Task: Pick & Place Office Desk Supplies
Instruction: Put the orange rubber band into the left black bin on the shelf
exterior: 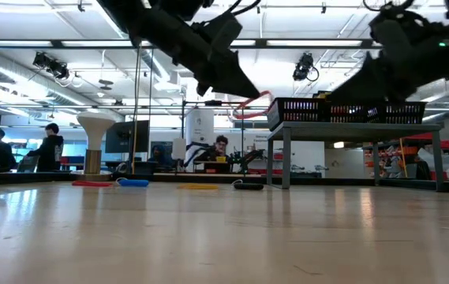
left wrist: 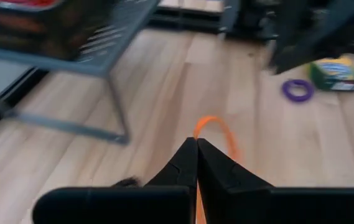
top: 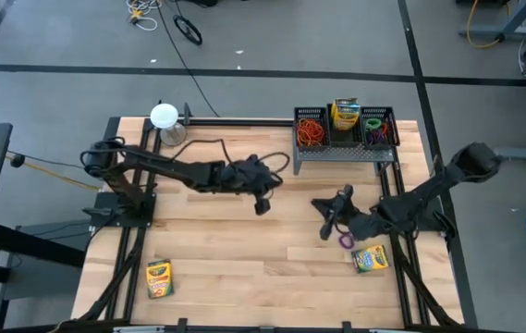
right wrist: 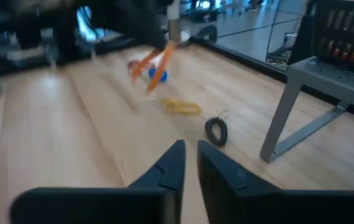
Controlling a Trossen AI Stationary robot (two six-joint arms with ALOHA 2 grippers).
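**Left end effector holding orange band, mid-air**

Orange rubber band [left wrist: 216,132] clamped in left end effector [left wrist: 196,144], fingers together, raised above the table [top: 244,240] near the wire rack [top: 344,139]. Right end effector [right wrist: 190,151] fingers slightly apart, empty, close to purple band [top: 346,240] and crayon box [top: 370,259]. Second crayon box [top: 158,277] at the table's near-left area.

The wooden tabletop [exterior: 208,237] fills the lower half of the frame. Two dark arms enter from the top. A red-orange band [exterior: 249,106] is held raised by the left tool [exterior: 236,83], upper centre. A black mesh rack [exterior: 350,110] on legs is seen at right. Red [exterior: 91,183], blue [exterior: 133,182], yellow [exterior: 198,186] and black [exterior: 248,186] bands lie along the far edge.
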